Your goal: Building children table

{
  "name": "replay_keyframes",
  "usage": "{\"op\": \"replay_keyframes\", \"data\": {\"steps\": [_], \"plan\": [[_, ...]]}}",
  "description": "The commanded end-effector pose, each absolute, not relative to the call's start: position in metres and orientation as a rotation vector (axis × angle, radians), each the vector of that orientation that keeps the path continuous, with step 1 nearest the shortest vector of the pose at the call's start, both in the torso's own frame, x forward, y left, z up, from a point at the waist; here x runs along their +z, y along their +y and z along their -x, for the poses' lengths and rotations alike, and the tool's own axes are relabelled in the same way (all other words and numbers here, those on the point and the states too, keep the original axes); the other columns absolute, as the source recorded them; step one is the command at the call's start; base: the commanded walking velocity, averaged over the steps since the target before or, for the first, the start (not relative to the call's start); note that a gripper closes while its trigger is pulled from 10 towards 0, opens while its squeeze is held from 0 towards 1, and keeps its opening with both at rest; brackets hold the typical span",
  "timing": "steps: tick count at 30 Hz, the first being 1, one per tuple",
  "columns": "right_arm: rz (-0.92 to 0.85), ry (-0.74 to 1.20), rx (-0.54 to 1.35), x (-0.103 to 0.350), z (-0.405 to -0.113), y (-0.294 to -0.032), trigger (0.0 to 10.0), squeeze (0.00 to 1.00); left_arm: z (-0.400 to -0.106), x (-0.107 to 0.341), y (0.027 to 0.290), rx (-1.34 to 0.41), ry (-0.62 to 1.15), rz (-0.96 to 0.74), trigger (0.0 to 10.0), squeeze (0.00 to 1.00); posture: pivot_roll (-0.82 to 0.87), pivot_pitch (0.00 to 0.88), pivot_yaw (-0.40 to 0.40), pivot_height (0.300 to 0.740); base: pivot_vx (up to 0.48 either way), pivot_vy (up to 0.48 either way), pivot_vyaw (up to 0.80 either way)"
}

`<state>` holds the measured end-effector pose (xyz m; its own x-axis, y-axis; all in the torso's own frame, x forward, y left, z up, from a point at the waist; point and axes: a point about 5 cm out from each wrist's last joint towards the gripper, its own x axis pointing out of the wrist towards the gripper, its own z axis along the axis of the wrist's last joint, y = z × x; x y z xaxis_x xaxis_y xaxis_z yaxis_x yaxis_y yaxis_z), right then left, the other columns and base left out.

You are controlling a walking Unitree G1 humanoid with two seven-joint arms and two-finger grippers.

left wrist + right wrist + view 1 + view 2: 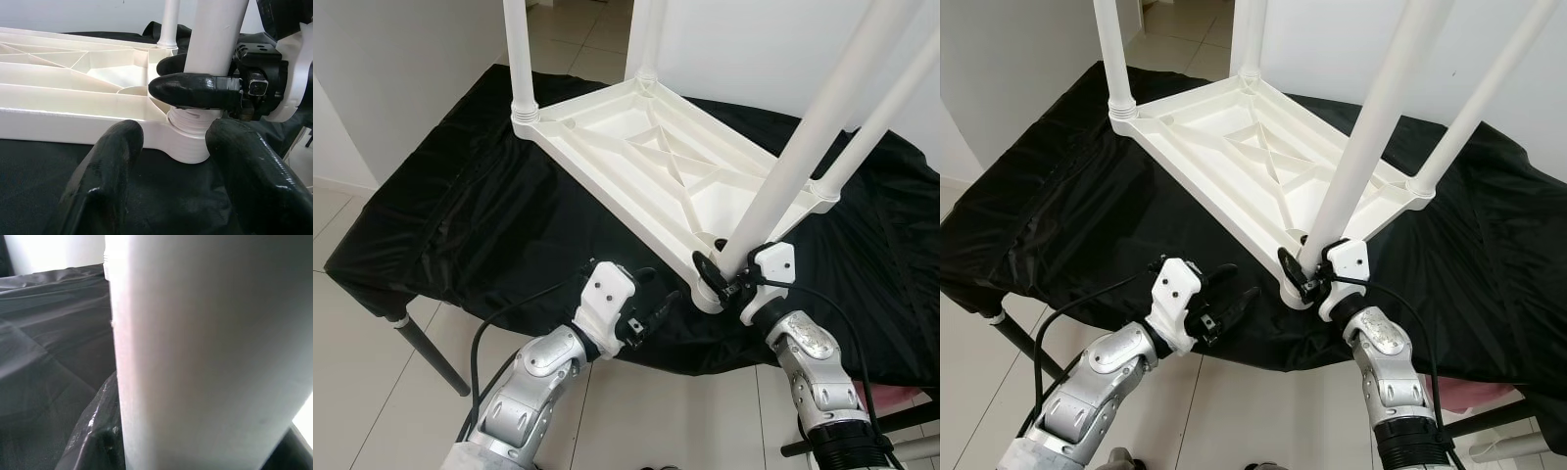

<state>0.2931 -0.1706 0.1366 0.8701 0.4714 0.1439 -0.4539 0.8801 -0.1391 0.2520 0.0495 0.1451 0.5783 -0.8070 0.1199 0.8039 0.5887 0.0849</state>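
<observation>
At table's near corner, right gripper (722, 275) clasps leg (803, 147); left gripper (651, 315) open.

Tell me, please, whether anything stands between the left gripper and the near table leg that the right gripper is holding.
Nothing visible does. The left gripper hangs open beside the near table leg, with only bare black cloth in the gap. The right gripper is shut on that leg just above its socket in the upturned tabletop.

White table (656, 157), white legs (803, 147), black cloth (470, 225), black fingers (195, 91), pale tiles (352, 392)
</observation>
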Motion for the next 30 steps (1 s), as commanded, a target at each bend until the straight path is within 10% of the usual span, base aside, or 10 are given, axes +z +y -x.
{"op": "replay_keyframes", "data": {"steps": [1, 19, 30], "plan": [[0.114, -0.157, 0.444, 0.132, -0.290, -0.175, 10.0, 0.00, -0.250, 0.144, 0.044, -0.974, -0.155, -0.029, 10.0, 0.00, 0.03, 0.057, -0.100, 0.740, 0.000, 0.000, 0.00], [-0.018, -0.101, -0.103, 0.119, -0.266, -0.159, 10.0, 0.00, -0.246, 0.141, 0.041, -0.988, -0.148, -0.019, 10.0, 0.00, 0.03, 0.063, -0.112, 0.740, 0.000, 0.000, 0.00], [-0.041, -0.094, -0.095, 0.122, -0.265, -0.144, 10.0, 0.00, -0.244, 0.141, 0.038, -0.998, -0.150, -0.018, 10.0, 0.00, 0.03, 0.058, -0.105, 0.740, 0.000, 0.000, 0.00]]}}
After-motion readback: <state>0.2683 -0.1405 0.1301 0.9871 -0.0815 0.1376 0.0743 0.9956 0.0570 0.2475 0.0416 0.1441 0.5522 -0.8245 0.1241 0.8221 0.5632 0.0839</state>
